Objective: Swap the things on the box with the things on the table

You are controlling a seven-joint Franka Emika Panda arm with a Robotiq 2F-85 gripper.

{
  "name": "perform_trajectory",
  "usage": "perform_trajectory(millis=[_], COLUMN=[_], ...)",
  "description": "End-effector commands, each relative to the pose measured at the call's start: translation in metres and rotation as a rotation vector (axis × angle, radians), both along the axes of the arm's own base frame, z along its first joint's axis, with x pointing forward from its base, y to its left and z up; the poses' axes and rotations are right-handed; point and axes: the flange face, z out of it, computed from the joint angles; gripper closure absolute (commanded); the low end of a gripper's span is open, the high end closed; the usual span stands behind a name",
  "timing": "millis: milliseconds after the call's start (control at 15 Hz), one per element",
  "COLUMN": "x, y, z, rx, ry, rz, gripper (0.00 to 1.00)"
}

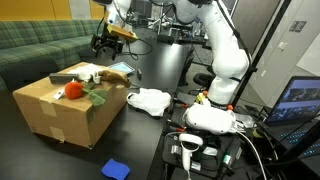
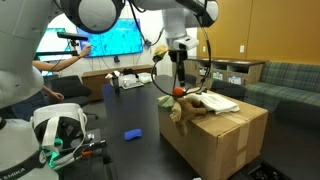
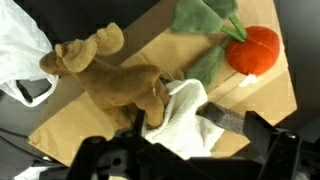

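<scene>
The brown box (image 1: pixel 62 112) (image 2: pixel 222 138) stands on the black table (image 1: pixel 140 142) (image 2: pixel 120 155). On its top (image 3: pixel 250 100) lie a brown moose plush (image 3: pixel 112 82) (image 2: pixel 186 108), a white cloth (image 3: pixel 180 118) and a red tomato plush (image 3: pixel 256 50) (image 1: pixel 73 91) with green leaves (image 3: pixel 205 25). My gripper (image 1: pixel 107 45) (image 2: pixel 177 82) (image 3: pixel 180 128) hangs open above these things. In the wrist view the white cloth lies below, between its fingers (image 3: pixel 222 118), with no grip on it. A white crumpled bag (image 1: pixel 150 100) (image 3: pixel 20 45) lies on the table beside the box.
A small blue object (image 1: pixel 116 168) (image 2: pixel 131 132) lies on the table in front of the box. A green striped sofa (image 1: pixel 35 45) (image 2: pixel 285 78) stands behind it. A robot base and cables (image 1: pixel 210 125) crowd one long side of the table; screens (image 2: pixel 100 40) stand at one end.
</scene>
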Motion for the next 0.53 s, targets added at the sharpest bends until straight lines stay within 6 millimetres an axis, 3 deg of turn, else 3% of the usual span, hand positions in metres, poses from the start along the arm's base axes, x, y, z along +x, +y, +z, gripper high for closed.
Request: perform_trajectory(millis=[0, 200, 467], x=[0.004, 0.007, 0.021], y=[0.024, 0.047, 0.069], z=[0.045, 0.058, 0.055], rx=[-0.059, -0.114, -0.192], ry=[-0.092, -0.152, -0.204], rz=[0.083, 0.244, 0.459], gripper=[0.0, 0.0, 0.0])
